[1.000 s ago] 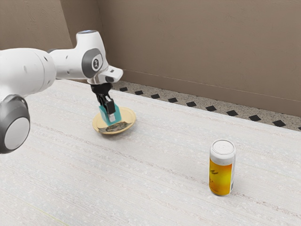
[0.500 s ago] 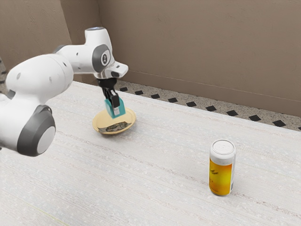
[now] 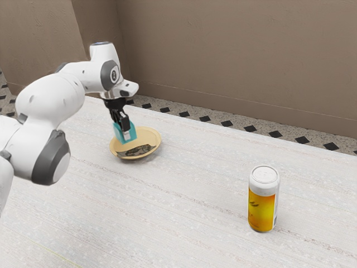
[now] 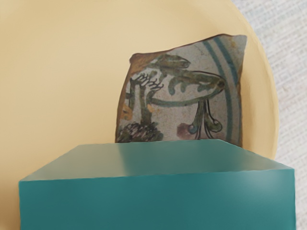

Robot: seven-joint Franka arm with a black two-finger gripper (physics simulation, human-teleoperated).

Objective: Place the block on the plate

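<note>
Brown wall (image 3: 234, 56) behind a pale counter (image 3: 184, 223) bearing an upright can (image 3: 263, 209) and, well apart, a yellow plate (image 3: 150, 137) with a patterned shard (image 4: 182, 96), the fingers (image 3: 125, 123) being clamped on the teal block (image 4: 153, 203) over the plate.

an indoor room of unclear kind, with brown walls (image 3: 240, 56) and diamond-patterned floor (image 3: 239, 125).
</note>
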